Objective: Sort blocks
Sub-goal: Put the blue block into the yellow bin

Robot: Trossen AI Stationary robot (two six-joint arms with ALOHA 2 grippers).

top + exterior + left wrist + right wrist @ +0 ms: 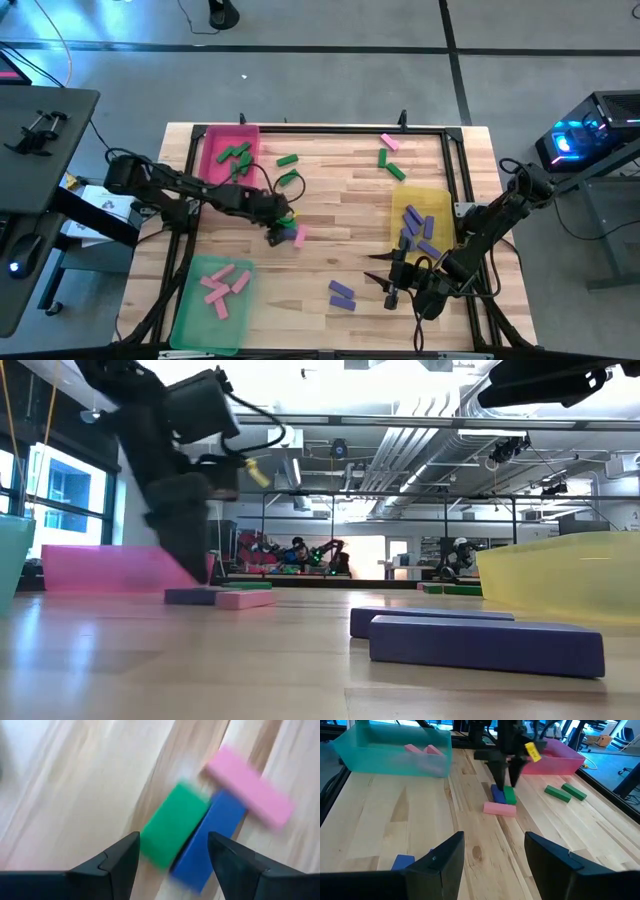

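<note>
Three blocks lie together mid-table: a green block [172, 822], a purple block [210, 837] side by side with it, and a pink block [250, 785] across their far ends. My left gripper [172, 862] hangs open just above the green and purple pair, fingers pointing down [504, 779]; I see no touch. My right gripper [494, 865] is open and holds nothing, raised over the table's near right part [393, 292]. Other blocks lie flat on the wood: green ones [288, 160], a pink one [390, 142], purple ones [342, 293].
A pink tray [213, 140] at far left holds green blocks. A green tray [190, 310] at near left holds pink blocks. A yellow tray [437, 200] at right holds purple blocks. Two more green blocks [390, 165] lie beyond the yellow tray. A black frame edges the table.
</note>
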